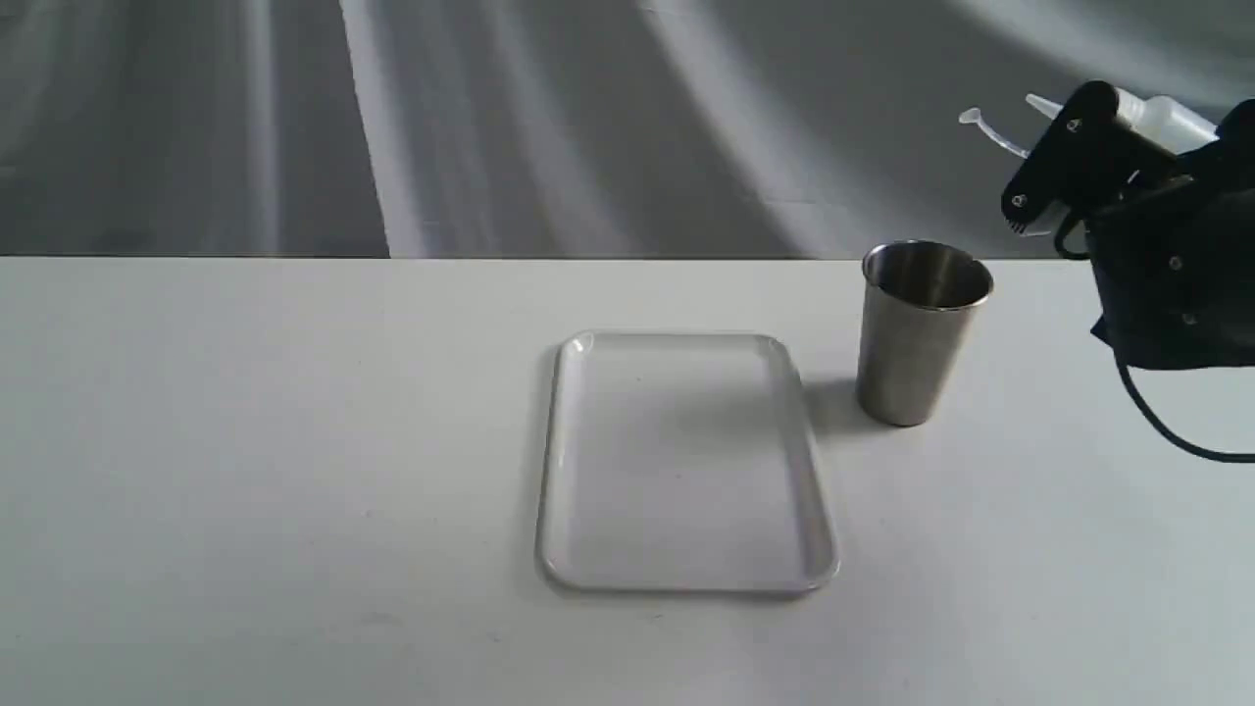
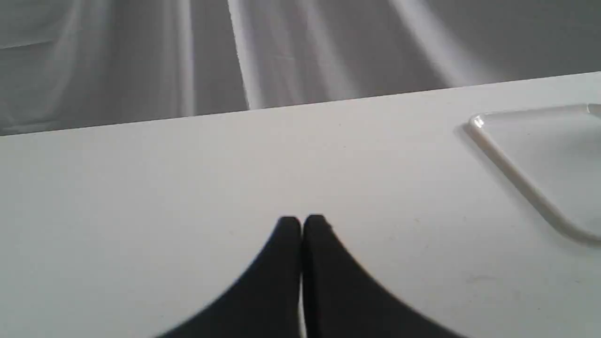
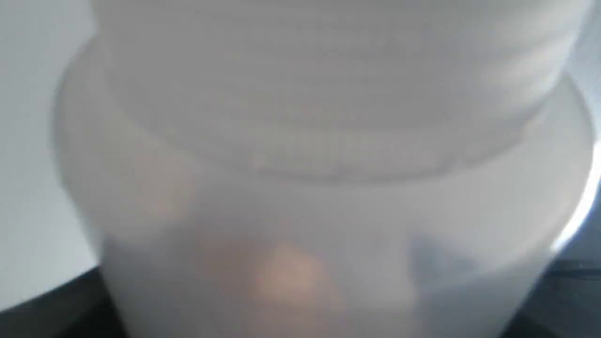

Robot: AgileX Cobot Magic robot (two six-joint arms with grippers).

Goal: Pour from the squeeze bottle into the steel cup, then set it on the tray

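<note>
My right gripper (image 1: 1054,167) is shut on the squeeze bottle (image 1: 1162,120), held high at the far right and tipped almost sideways. Its pointed nozzle aims left, with the thin cap strap dangling beside it, above and to the right of the steel cup (image 1: 920,331). The cup stands upright on the white table. In the right wrist view the squeeze bottle (image 3: 324,188) fills the picture as a blurred translucent body with an amber patch low down. The white tray (image 1: 684,461) lies flat left of the cup. My left gripper (image 2: 301,224) is shut, well above the table, with the tray's (image 2: 516,176) rim off to one side.
The white table's far edge (image 1: 441,258) runs across the exterior view, with a grey draped backdrop (image 1: 588,118) behind it. A black cable (image 1: 1157,417) hangs from the right arm near the cup.
</note>
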